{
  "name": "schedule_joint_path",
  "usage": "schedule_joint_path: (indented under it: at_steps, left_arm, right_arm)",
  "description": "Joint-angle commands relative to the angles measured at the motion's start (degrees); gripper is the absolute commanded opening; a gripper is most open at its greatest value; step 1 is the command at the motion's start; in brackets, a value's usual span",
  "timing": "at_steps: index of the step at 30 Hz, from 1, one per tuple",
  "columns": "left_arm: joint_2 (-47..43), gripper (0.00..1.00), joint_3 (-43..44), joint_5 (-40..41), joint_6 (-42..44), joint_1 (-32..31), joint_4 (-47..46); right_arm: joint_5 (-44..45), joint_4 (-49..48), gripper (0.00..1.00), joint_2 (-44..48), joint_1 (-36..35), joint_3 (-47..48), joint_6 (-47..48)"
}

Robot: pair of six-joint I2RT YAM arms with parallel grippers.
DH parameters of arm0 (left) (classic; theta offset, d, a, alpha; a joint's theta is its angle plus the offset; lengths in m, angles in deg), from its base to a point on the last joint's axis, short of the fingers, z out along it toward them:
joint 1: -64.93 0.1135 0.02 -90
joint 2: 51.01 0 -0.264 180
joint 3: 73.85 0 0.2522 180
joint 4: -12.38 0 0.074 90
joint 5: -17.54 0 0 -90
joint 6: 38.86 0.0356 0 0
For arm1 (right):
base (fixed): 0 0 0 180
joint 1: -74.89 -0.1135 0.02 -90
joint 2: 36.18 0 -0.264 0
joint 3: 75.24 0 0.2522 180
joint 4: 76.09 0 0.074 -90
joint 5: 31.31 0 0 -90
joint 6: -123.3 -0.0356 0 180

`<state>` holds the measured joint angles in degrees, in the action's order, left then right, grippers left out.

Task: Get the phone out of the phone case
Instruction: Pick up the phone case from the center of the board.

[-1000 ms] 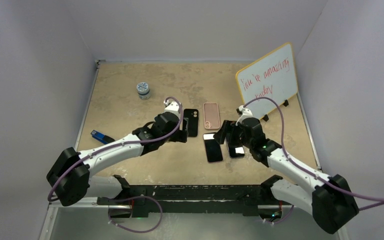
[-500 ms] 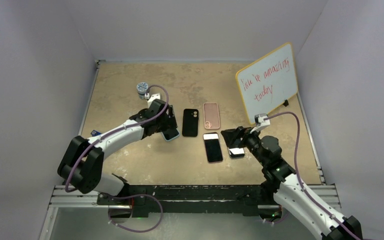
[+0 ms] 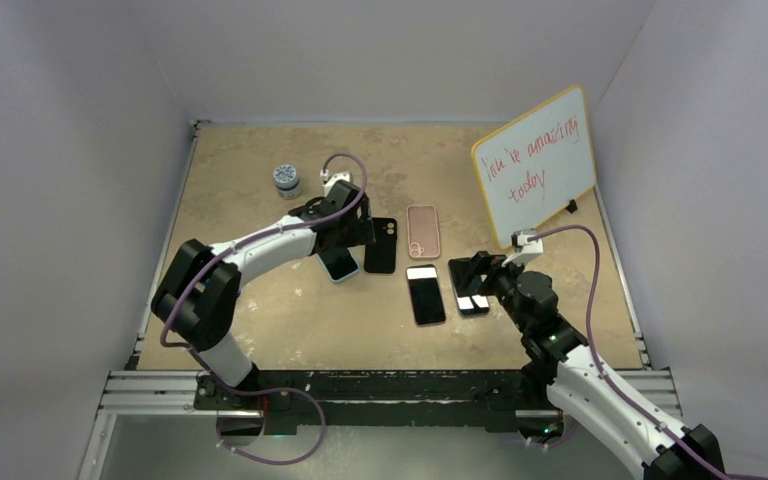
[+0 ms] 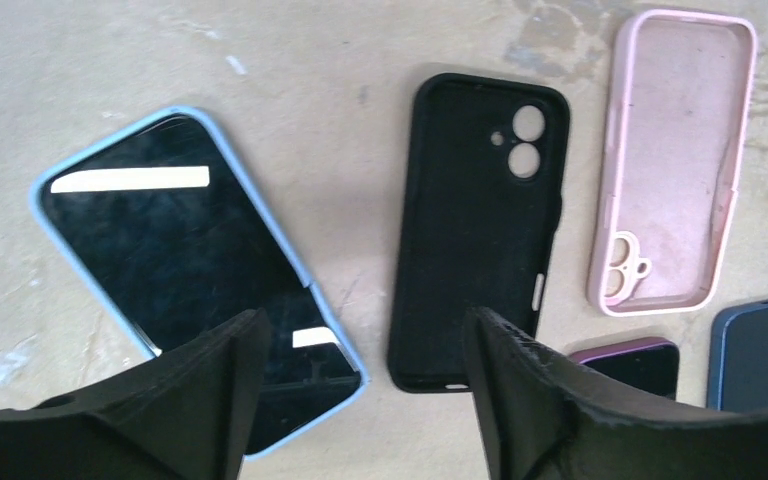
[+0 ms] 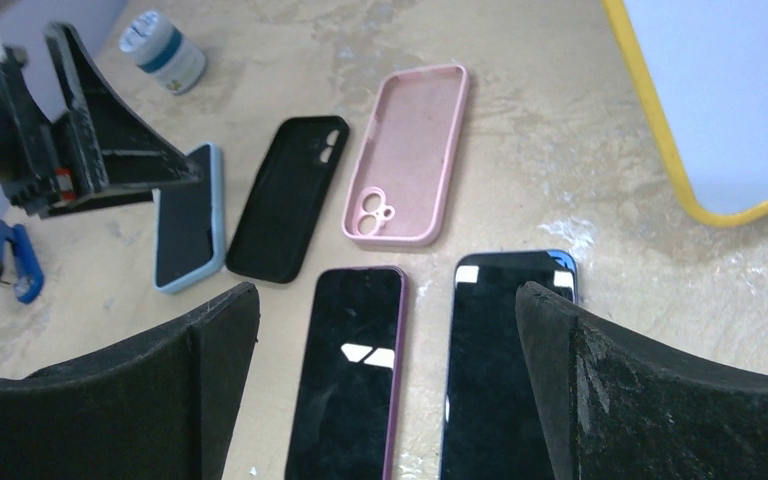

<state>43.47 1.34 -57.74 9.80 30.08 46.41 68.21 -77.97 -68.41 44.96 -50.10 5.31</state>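
A phone in a light-blue case (image 3: 338, 265) lies screen up left of an empty black case (image 3: 381, 245) and an empty pink case (image 3: 423, 231). My left gripper (image 3: 353, 240) is open and empty, hovering over the gap between the cased phone (image 4: 195, 280) and the black case (image 4: 480, 230). My right gripper (image 3: 472, 278) is open and empty, low over a purple phone (image 5: 350, 370) and a blue phone (image 5: 500, 370) that lie screen up side by side.
A whiteboard (image 3: 537, 165) leans at the back right. A small jar (image 3: 286, 180) stands at the back left. A blue object (image 5: 10, 262) lies at the left. My left gripper shows in the right wrist view (image 5: 90, 140).
My left gripper has moved left, then back right and farther away, and the light-blue cased phone now lies free on the table. My right arm has lifted slightly.
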Motion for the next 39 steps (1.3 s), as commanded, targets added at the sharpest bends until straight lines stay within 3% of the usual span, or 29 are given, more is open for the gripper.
schedule_joint_path:
  at_steps: [1,11,18,24,32,39]
  left_arm:
    - [3.46,0.67,4.75,-2.58,4.93,-0.57,-0.51]
    - [13.19,0.36,10.25,-8.24,9.22,-1.32,-0.62]
    - [16.43,0.23,11.56,-7.18,10.23,-1.4,0.85]
    - [15.35,0.0,12.45,-7.8,13.28,-1.69,2.64]
    - [10.39,0.0,15.79,-6.2,24.75,-3.45,8.24]
    - [4.47,0.0,15.24,-6.59,44.27,-6.68,10.29]
  right_arm:
    - [1.51,-0.79,0.98,-0.41,0.16,1.38,-0.37]
    - [2.17,-0.37,0.98,0.4,0.14,1.17,-0.23]
    - [1.91,0.08,0.98,0.66,0.14,1.37,0.09]
    - [0.19,0.21,0.97,0.79,0.21,1.71,1.06]
    - [-5.09,-2.07,0.97,0.49,0.16,1.92,2.25]
    - [-15.25,-5.08,0.96,-4.72,0.15,4.15,4.51]
